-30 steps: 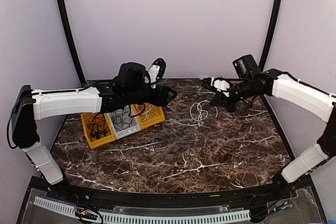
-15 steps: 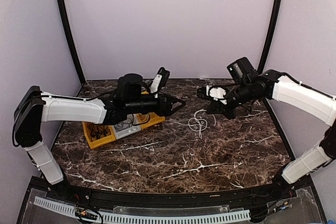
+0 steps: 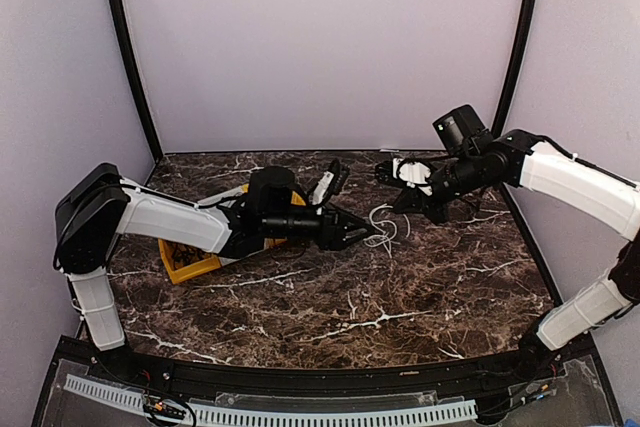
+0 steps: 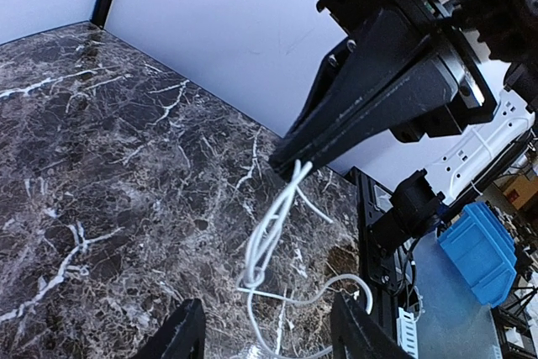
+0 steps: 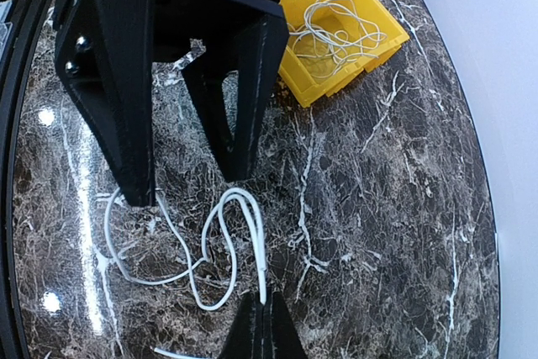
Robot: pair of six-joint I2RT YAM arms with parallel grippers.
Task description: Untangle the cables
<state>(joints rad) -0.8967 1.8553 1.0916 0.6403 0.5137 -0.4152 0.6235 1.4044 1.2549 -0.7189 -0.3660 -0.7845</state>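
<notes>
Marble table [image 3: 430, 292], dark and veined. White cable [image 4: 267, 241]: loose loops mid-table, one strand clamped in the right gripper [image 4: 290, 158], lifted, likely to open the tangle. Left gripper [image 5: 189, 187]: jaws apart over the loops, apparently ready to grab. Yellow bin [image 5: 370, 50]: holds other cables [image 5: 340, 24].

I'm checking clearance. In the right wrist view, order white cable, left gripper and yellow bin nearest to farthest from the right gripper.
1. white cable: pinched in the right gripper tips.
2. left gripper: next, open over the cable's far loops.
3. yellow bin: farthest, upper right.
</notes>
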